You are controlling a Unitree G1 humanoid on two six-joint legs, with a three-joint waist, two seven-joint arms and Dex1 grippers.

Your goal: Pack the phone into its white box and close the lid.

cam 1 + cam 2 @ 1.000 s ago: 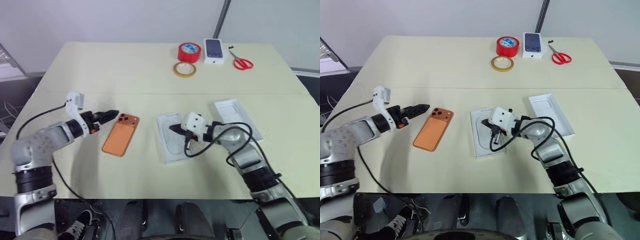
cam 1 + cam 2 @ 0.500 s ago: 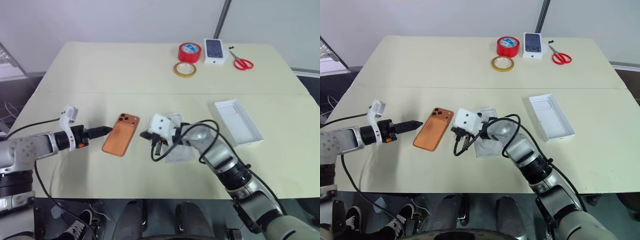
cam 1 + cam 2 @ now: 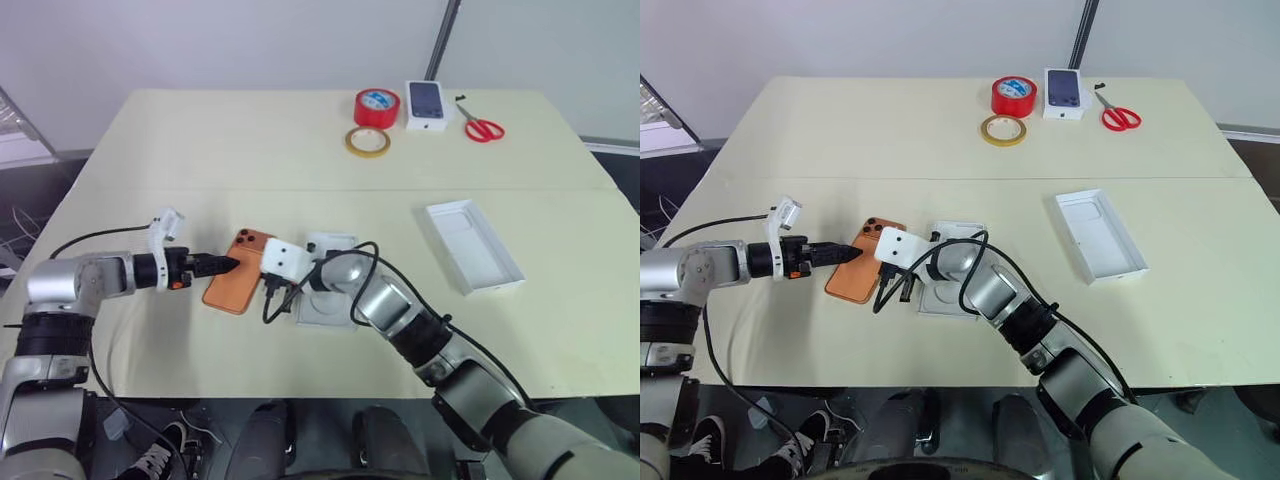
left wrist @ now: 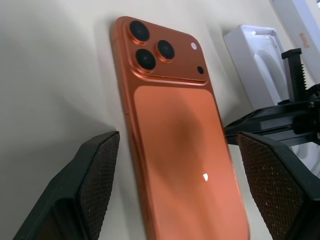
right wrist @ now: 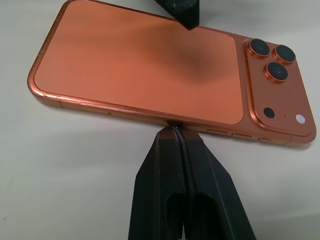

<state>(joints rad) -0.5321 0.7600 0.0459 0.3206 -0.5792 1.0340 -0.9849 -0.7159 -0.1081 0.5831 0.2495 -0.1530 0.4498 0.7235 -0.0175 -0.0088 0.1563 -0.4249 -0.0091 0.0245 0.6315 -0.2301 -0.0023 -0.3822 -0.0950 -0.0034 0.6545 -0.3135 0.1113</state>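
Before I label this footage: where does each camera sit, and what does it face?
Head views: on the head, looking forward and down over the table; both arms show, meeting at the phone.
Left wrist: behind the open left fingers, facing the phone lengthwise.
Right wrist: behind the shut right fingers, tips at the phone's long edge.
Shared: the phone; each wrist view catches the other arm's fingers.

Head overlooks table point(image 3: 300, 150); wrists near phone point(image 4: 175, 140)
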